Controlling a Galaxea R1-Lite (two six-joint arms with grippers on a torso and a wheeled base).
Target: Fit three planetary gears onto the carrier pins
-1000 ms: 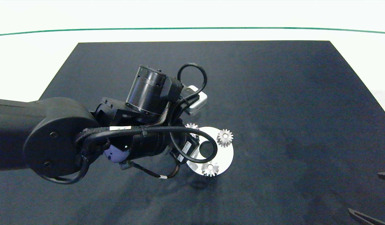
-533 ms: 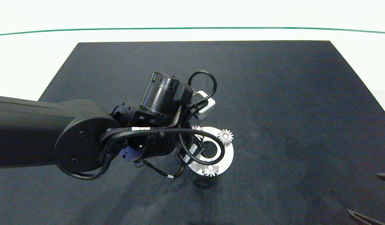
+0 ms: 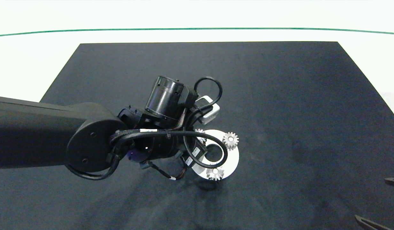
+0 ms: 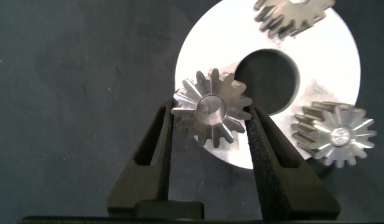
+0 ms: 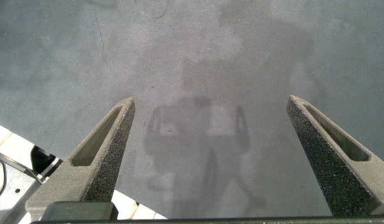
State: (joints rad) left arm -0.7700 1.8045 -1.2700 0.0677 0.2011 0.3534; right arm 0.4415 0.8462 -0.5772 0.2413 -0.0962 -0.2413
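Left pincer (image 4: 210, 134) grips third gear (image 4: 211, 112) at disc (image 4: 332, 68) centre-frame; next, align bore over pin, lower. Right pincer (image 5: 210, 155) open, idle.

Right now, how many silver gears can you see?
3, all over the flat white round disc: one small silver metal gear gripped in the left tool, two near the rim.
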